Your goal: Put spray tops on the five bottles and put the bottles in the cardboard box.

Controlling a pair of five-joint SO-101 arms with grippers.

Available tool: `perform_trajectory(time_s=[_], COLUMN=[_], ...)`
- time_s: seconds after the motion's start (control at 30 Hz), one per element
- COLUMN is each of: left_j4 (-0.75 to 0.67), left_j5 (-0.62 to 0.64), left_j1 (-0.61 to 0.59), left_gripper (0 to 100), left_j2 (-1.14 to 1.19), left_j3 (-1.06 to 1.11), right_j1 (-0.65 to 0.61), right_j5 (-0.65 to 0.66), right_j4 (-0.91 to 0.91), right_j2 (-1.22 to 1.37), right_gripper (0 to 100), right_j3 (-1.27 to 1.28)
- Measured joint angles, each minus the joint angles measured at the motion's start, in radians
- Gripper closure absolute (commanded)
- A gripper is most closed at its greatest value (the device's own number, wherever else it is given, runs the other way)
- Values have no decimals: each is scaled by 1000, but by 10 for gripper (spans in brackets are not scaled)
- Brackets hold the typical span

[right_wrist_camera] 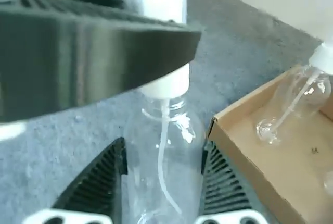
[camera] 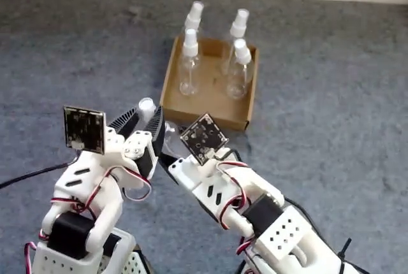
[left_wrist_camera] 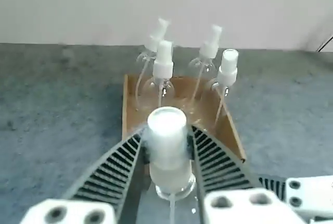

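Left fingers (left_wrist_camera: 117, 169) clamp the white spray top (left_wrist_camera: 166, 130), apparently seated on the clear plastic bottle (right_wrist_camera: 161, 166); right fingers (right_wrist_camera: 96, 185) grip the bottle body.

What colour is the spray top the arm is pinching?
White. The spray top on the bottle shows best in the left wrist view.

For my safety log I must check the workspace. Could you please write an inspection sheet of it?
Surface: grey carpet.
Job's things: box holds four bottles with tops, standing; fifth bottle outside it, top at its neck.
Clutter: nothing seen.
Pincers: left pincer shut on the top; right pincer shut on the fifth bottle.
Cables: black cable on the carpet by the left arm; red and white wires on both arms.
Surroundings: pale wall behind.
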Motion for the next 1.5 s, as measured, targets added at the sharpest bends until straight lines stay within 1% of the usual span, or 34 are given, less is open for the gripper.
perform_trajectory(time_s=[0.17,0.33,0.43,0.53,0.63,1.0,1.07,1.17,1.27,1.37,1.5], left_j4=[-3,-20,-20,-20,-28,-28,-28,-26,-14,-14,-14], left_j5=[-3,-2,-2,-2,-2,-2,-2,0,-9,-40,-51], left_j1=[0,-6,-2,2,2,3,3,3,0,-8,-8], left_gripper=[995,995,995,995,995,991,964,891,839,833,832], left_j2=[-2,-3,-3,-3,-3,-3,-3,-3,17,3,12], left_j3=[46,83,83,86,86,86,86,84,106,97,97], right_j1=[0,2,32,66,72,77,77,80,129,141,143], right_j5=[-14,-15,-15,-75,-137,-158,-158,-163,-166,-170,-170], right_j4=[-63,-69,-69,-69,-69,-69,-69,-69,-101,-107,-107], right_j2=[-23,-32,-32,-32,-32,-32,-32,-32,-74,-72,-77], right_gripper=[995,995,995,995,995,995,995,995,995,995,995], right_j3=[37,38,38,38,38,38,38,38,29,32,31])
